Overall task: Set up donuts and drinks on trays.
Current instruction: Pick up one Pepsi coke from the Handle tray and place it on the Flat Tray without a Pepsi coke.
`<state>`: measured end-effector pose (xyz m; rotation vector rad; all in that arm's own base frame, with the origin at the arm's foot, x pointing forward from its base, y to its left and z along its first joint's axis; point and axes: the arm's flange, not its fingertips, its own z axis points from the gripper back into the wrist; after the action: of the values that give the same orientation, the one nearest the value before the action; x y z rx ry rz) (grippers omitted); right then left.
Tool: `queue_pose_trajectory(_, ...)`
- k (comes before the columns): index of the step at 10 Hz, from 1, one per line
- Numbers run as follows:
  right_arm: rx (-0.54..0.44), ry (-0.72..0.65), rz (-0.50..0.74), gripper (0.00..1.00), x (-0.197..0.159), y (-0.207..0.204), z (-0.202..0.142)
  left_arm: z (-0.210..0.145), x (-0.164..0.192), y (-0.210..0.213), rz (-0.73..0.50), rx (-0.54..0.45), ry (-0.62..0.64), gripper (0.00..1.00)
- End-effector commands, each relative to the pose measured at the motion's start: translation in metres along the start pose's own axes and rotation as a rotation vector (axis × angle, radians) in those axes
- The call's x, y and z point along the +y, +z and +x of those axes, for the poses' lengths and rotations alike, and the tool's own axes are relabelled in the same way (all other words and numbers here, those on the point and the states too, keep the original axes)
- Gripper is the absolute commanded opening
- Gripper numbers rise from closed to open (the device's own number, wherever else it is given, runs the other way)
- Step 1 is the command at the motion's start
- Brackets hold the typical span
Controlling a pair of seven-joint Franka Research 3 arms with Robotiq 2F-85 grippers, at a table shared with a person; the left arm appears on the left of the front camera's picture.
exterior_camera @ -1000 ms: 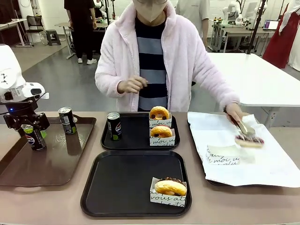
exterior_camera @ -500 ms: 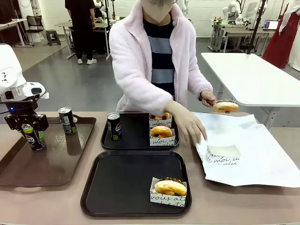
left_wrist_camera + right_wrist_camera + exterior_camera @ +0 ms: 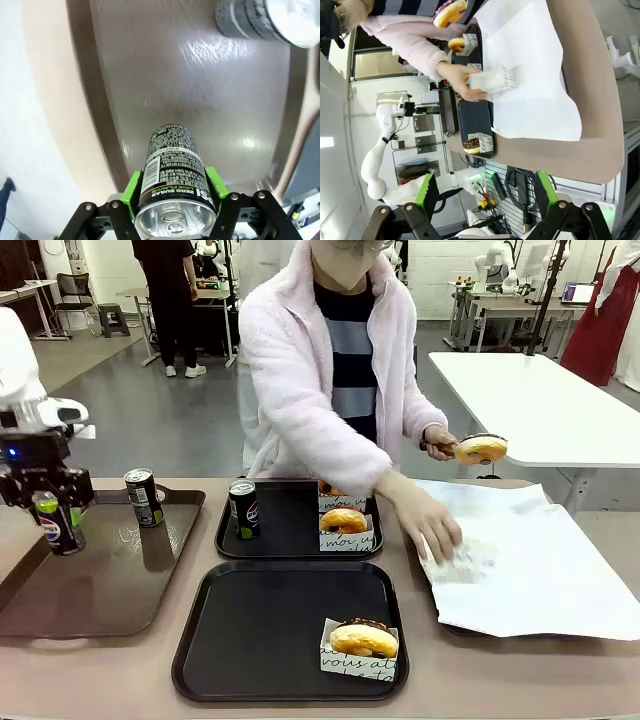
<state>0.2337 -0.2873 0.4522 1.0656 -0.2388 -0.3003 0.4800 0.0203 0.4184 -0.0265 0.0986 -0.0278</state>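
Left hand [image 3: 49,512] closed around can [image 3: 56,531], upright over brown tray [image 3: 110,585] at 9 o'clock | carry it level to near black tray [image 3: 250,640] at 6 o'clock | set down clear of donut [image 3: 363,639].

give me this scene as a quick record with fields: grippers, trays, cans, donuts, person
left gripper: shut on a can, over the brown tray
right gripper: open, empty
brown tray: second can standing on it
far tray: third can, sleeved donut, another donut partly hidden
near tray: near donut in a sleeve, no can
person: one hand on a sleeve on the white paper; other hand holds up an unsleeved donut
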Motion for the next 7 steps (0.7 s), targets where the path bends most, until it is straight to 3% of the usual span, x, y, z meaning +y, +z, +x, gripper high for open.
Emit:
queue_pose_trajectory(1,0.0,0.003,0.008,1.0,0.0,0.001,-0.001,-0.022,-0.009,0.053,-0.026,-0.009,0.024,0.0)
queue_pose_trajectory(6,0.0,0.003,0.008,1.0,0.0,0.001,-0.001,-0.05,-0.01,0.099,-0.092,-0.024,0.037,0.0)
queue_pose_trajectory(7,0.0,0.003,0.008,1.0,0.0,0.001,-0.001,-0.048,-0.011,0.096,-0.045,-0.034,0.005,0.0)
